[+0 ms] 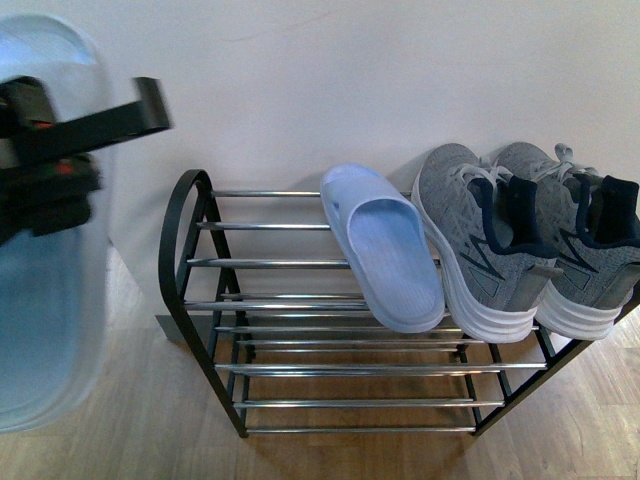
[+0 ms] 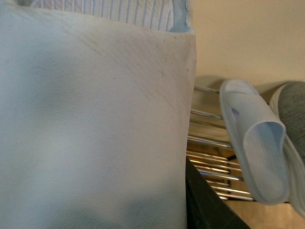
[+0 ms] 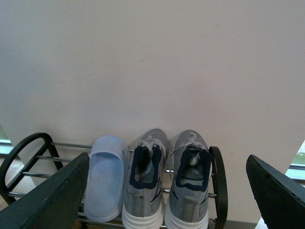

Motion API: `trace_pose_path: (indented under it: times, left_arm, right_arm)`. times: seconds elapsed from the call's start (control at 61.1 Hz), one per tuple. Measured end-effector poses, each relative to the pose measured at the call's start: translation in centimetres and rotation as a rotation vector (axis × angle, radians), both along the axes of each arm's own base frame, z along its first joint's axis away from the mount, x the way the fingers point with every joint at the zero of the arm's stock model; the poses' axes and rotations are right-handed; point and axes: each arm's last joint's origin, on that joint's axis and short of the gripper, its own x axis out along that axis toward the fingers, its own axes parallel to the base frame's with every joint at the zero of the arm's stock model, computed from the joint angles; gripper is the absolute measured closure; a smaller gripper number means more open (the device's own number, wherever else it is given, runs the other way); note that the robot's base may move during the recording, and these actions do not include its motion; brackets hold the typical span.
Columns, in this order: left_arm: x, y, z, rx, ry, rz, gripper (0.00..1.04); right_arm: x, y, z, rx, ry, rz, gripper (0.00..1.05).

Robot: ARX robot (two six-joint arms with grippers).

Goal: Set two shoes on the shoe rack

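Note:
Two gray knit sneakers with white soles, one beside the other, stand side by side on the right end of the shoe rack's top tier, toes to the wall. The right wrist view shows the pair from behind the heels. My right gripper is open, facing them from a distance, with nothing between its fingers. My left gripper is shut on a pale blue slide sandal, held up at the far left, off the rack. That sandal fills most of the left wrist view.
A second pale blue slide sandal lies on the top tier, left of the sneakers and touching the nearer one. The rack's chrome bars to its left are bare. A pale wall stands behind the rack and a wood floor lies below.

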Motion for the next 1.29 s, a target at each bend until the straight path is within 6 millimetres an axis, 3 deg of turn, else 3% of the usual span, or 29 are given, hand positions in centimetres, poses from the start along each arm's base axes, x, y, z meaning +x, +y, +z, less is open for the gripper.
trace_pose_path:
  times: [0.377,0.737,1.065,1.294]
  left_arm:
    - [7.8,-4.8,-5.1,-0.052,0.195,-0.060,1.03]
    - [13.6,-6.6,-8.1,0.008,0.264,-0.113,1.03]
    - [16.1,-7.2,-9.6,0.085,0.290,-0.160,1.03]
    - [16.3,-7.9,-9.4,0.065,0.262,-0.184,1.03]
  right_arm:
    - [0.0,0.0,0.0,0.000,0.000,0.000,0.09]
    - [0.0,0.0,0.0,0.000,0.000,0.000,0.09]
    - [0.0,0.0,0.0,0.000,0.000,0.000,0.09]
    - [0.0,0.0,0.0,0.000,0.000,0.000,0.09]
